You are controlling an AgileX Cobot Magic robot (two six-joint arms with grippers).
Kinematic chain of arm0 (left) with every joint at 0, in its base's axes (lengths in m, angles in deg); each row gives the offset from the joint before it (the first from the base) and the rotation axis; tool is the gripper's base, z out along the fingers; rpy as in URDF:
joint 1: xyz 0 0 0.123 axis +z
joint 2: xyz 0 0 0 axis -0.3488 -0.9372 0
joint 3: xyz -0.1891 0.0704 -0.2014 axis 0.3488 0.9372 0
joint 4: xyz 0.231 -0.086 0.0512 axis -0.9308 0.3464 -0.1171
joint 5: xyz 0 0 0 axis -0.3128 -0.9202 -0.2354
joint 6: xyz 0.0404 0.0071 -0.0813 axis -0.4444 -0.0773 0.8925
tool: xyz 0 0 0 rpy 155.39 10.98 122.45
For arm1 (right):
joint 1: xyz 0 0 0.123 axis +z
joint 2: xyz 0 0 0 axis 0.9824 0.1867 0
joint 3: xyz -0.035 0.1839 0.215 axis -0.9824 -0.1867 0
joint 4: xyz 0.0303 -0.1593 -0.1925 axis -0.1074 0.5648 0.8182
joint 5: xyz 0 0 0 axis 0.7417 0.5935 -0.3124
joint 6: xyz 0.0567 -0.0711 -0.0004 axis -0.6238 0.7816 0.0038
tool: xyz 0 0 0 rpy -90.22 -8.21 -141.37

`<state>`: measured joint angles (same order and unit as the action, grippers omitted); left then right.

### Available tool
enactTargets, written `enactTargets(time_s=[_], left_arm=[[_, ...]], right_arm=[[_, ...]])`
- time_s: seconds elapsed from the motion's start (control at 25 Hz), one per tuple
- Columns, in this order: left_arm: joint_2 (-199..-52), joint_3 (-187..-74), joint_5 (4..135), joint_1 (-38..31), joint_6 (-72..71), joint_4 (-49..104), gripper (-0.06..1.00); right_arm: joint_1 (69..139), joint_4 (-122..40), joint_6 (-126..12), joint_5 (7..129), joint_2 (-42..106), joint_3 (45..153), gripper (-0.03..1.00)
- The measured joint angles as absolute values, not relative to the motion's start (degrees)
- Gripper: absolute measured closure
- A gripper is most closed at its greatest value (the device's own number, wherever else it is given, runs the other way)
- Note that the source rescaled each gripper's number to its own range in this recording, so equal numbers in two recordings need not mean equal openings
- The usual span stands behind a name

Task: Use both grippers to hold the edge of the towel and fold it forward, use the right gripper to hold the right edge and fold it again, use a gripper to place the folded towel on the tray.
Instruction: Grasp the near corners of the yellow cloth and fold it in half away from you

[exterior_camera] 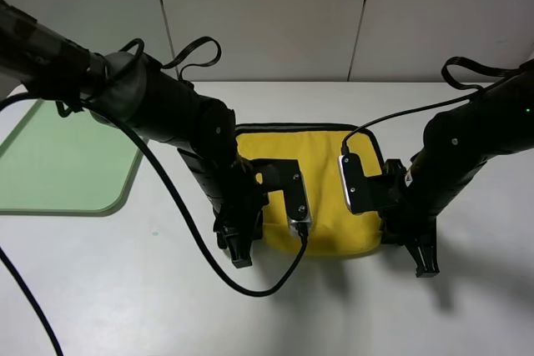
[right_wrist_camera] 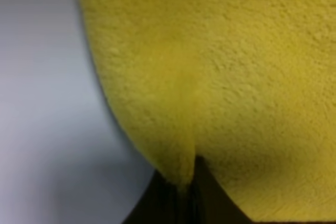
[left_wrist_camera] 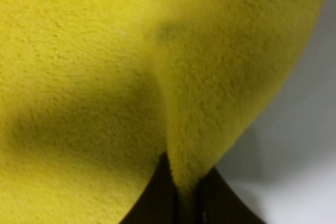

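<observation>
A yellow towel [exterior_camera: 321, 160] with a dark hem lies on the white table, between my two arms. My left gripper [exterior_camera: 240, 252] is shut on the towel's near left corner; in the left wrist view the yellow cloth [left_wrist_camera: 105, 77] is pinched into a fold between the dark fingers [left_wrist_camera: 157, 203]. My right gripper [exterior_camera: 421, 260] is shut on the near right corner; in the right wrist view the cloth [right_wrist_camera: 220, 66] runs down into the closed fingers [right_wrist_camera: 210, 198]. The near edge is lifted a little off the table. The pale green tray [exterior_camera: 62, 164] lies at the far left.
The white table [exterior_camera: 125, 306] stretches in front of the towel. Black cables [exterior_camera: 179, 206] hang from both arms and loop over the table in front of the left arm. A tiled wall [exterior_camera: 267, 14] stands behind the table.
</observation>
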<state>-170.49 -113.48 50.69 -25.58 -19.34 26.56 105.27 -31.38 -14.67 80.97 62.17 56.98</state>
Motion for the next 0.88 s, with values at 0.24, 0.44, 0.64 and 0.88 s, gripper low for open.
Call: enactTargets(time_s=[0.24, 0.44, 0.64, 0.88], left_arm=[[-169.70, -113.45, 47.46, -25.58, -19.34, 24.34, 0.94], [-169.70, -113.45, 45.29, -25.58, -19.34, 24.18, 0.94], [-168.75, -113.45, 43.74, -25.58, -19.34, 24.01, 0.94], [-164.50, -113.26, 42.93, -25.58, -18.81, 20.19, 0.94]], right_arm=[[105.27, -31.93, -17.31, 82.32, 59.24, 56.67, 0.97], [105.27, -32.30, -17.36, 83.73, 56.14, 56.63, 0.97], [105.40, -32.91, -17.37, 85.23, 53.06, 56.61, 0.97], [105.40, -35.08, -17.66, 88.43, 50.51, 56.57, 0.97]])
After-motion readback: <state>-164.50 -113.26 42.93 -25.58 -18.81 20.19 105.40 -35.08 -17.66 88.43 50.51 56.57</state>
